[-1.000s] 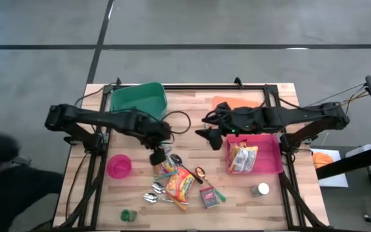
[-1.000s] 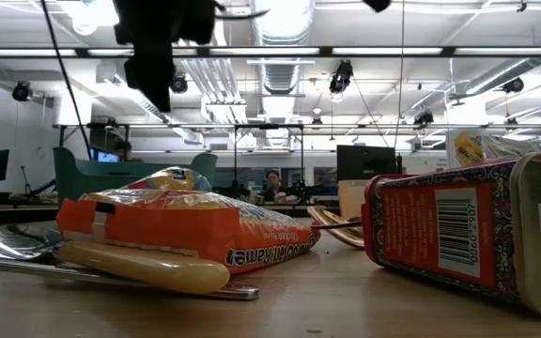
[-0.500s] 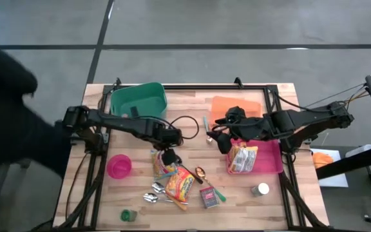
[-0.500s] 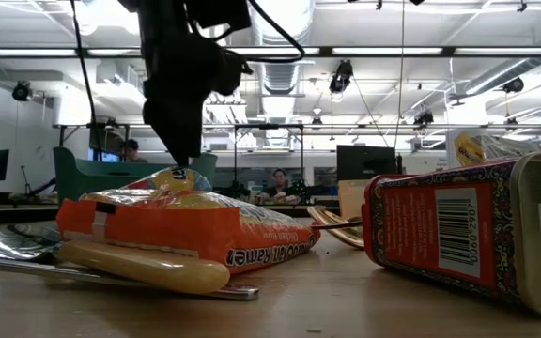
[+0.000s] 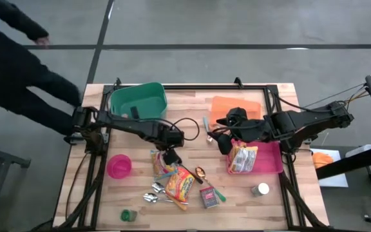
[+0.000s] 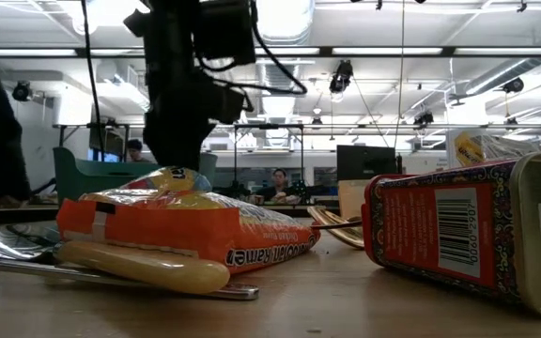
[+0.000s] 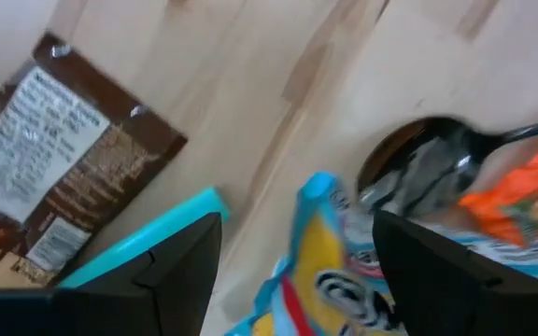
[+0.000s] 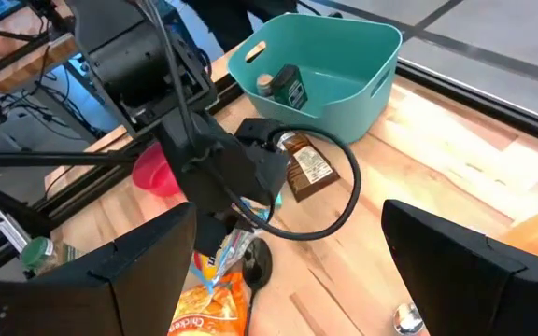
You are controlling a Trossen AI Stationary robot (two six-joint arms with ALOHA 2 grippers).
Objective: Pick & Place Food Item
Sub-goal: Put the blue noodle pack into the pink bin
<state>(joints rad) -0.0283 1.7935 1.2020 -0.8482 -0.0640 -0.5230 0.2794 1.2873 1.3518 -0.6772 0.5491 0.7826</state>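
High view showed the left gripper (image 5: 169, 156) pointing down over the cluttered middle of the wooden table (image 5: 192, 100), its jaws spread apart and holding nothing. Directly beneath it lay a yellow-and-blue snack packet (image 5: 164, 165), which the left wrist view showed between the two dark fingers (image 7: 177, 271) with a gap on either side. In that same wrist view a dark spoon (image 7: 437, 161) lay against the packet's far edge, and a brown sachet (image 7: 59, 159) lay flat on the wood a little apart. Just beside the snack packet sat an orange packet of chicken ramen (image 5: 181, 183), with several metal spoons (image 5: 156, 193) at its near edge and a small red patterned tin (image 5: 209, 196) beyond it. In the low view the ramen packet (image 6: 191, 230) lay on its side across a yellow-handled utensil (image 6: 148, 266), with the tin (image 6: 472, 235) tipped over beside it and the left arm coming down behind the packet.

The right gripper (image 5: 221, 143) hung higher, at the edge of a pink tray (image 5: 270, 154) that held a crinkled snack bag (image 5: 242, 158); its jaws also stood wide with nothing between them. A teal bin (image 5: 138, 100) sat at the back left of the table, and the right wrist view showed a green carton (image 8: 290, 86) standing inside it. A pink bowl (image 5: 119, 166) rested well to the left of the pile, a small green cap (image 5: 129, 215) near the front edge and a small jar (image 5: 259, 189) in front of the pink tray. A person in dark clothing (image 5: 18, 64) stood off the table's left corner.
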